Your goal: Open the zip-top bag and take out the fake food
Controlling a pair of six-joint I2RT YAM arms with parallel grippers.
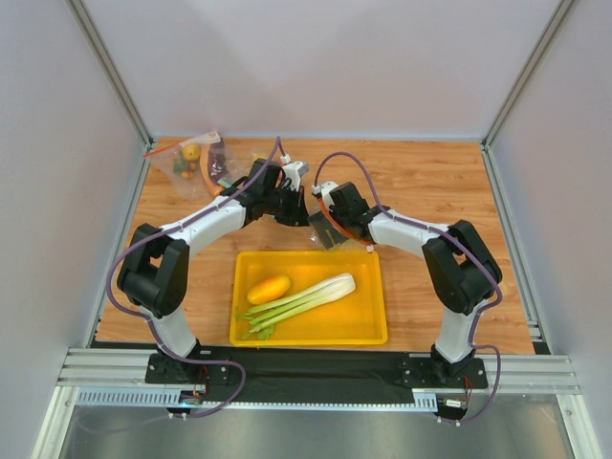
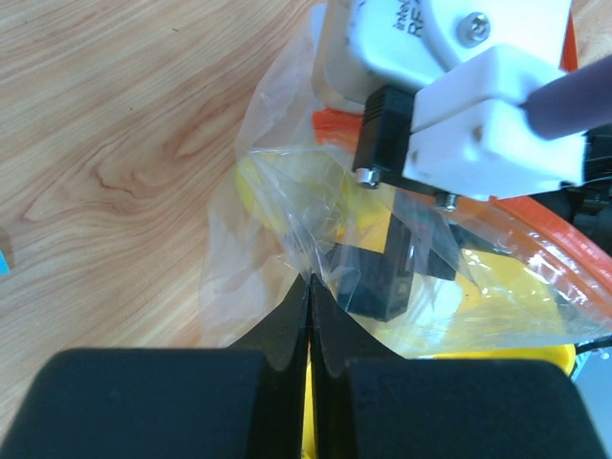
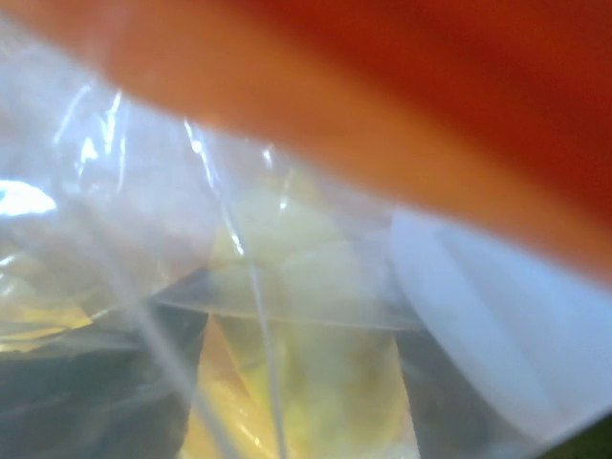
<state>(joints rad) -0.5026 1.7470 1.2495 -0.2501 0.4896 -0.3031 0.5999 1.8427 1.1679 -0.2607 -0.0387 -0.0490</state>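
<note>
Pinching the zip-top bag (image 2: 273, 182), left fingers (image 2: 279, 337), plain only wrist-side.

Plain pale grey walls (image 1: 316, 67) with aluminium corner posts (image 1: 112, 72) enclose a wood-grain table (image 1: 430, 182) under even light.

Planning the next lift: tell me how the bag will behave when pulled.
Probably floppy: the bag creases sharply where the left fingers pinch it. Likely light for its size, being thin clear film. It may slip from the pinch, since the film looks glossy.
</note>
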